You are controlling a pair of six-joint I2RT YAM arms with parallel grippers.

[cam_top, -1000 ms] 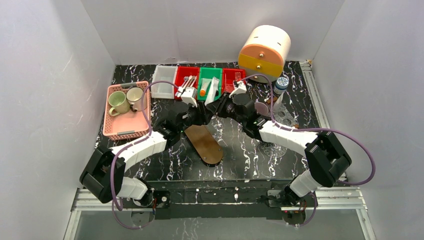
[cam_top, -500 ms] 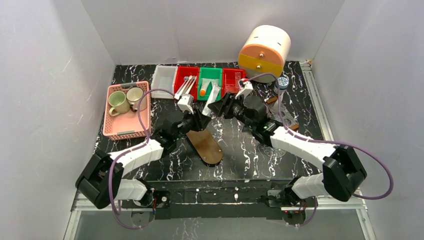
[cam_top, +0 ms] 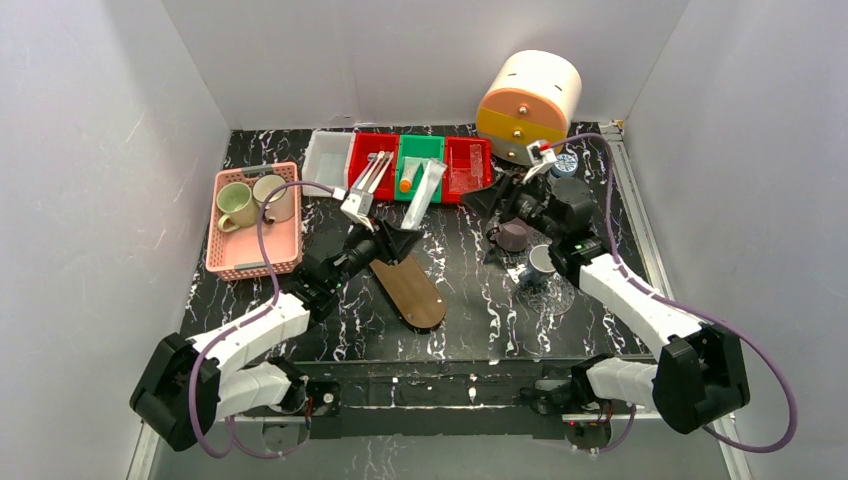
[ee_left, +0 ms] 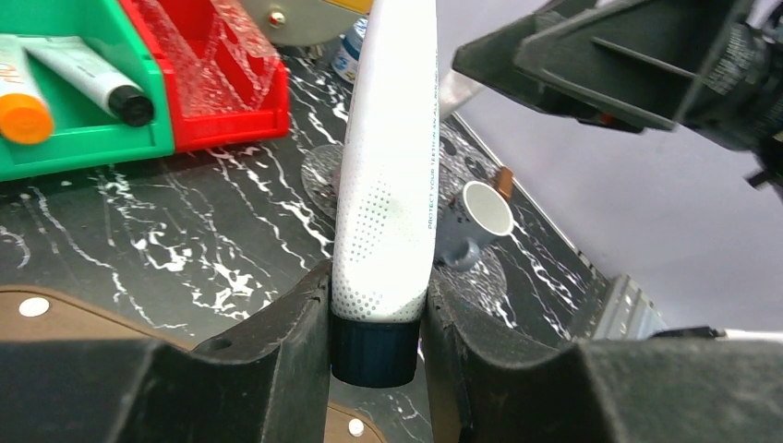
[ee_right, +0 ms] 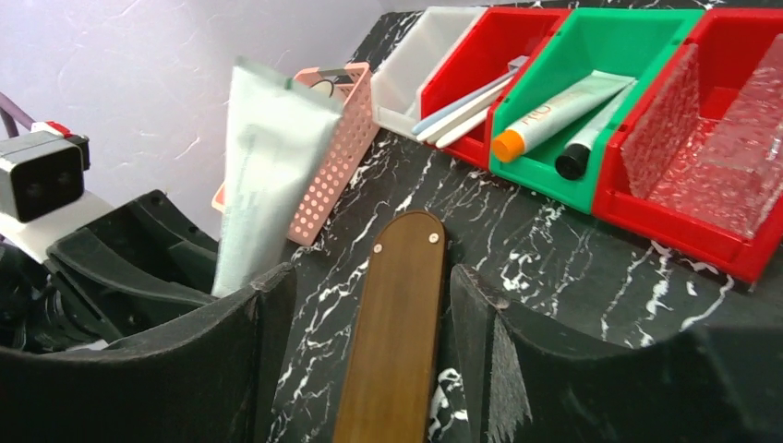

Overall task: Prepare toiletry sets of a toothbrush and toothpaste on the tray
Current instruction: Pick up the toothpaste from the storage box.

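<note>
A white toothpaste tube (cam_top: pixel 426 190) with a dark cap (ee_left: pixel 374 349) stands upright between the fingers of my left gripper (cam_top: pixel 398 240) (ee_left: pixel 377 343), which is shut on its cap end, high above the far end of the brown oval tray (cam_top: pixel 412 292). My right gripper (cam_top: pixel 487 198) (ee_right: pixel 369 309) is open and holds nothing; it hangs to the right of the tube and looks down on the tray (ee_right: pixel 397 332). Toothbrushes (ee_right: pixel 462 106) lie in a red bin (cam_top: pixel 372 160). An orange-capped tube (ee_right: pixel 554 111) and a black-capped tube (ee_right: pixel 591 134) lie in the green bin (cam_top: pixel 421 152).
A pink basket (cam_top: pixel 235 262) with two mugs stands at the left. A white bin (cam_top: pixel 326 160) and a second red bin (cam_top: pixel 467 165) flank the row. A cream and yellow drum (cam_top: pixel 530 95), a bottle (cam_top: pixel 565 165) and two small cups (cam_top: pixel 540 262) are at the right.
My right gripper opened, let go of the tube and drew back to the right. My left gripper closed on the tube's cap end and pulled slightly toward the near left.
</note>
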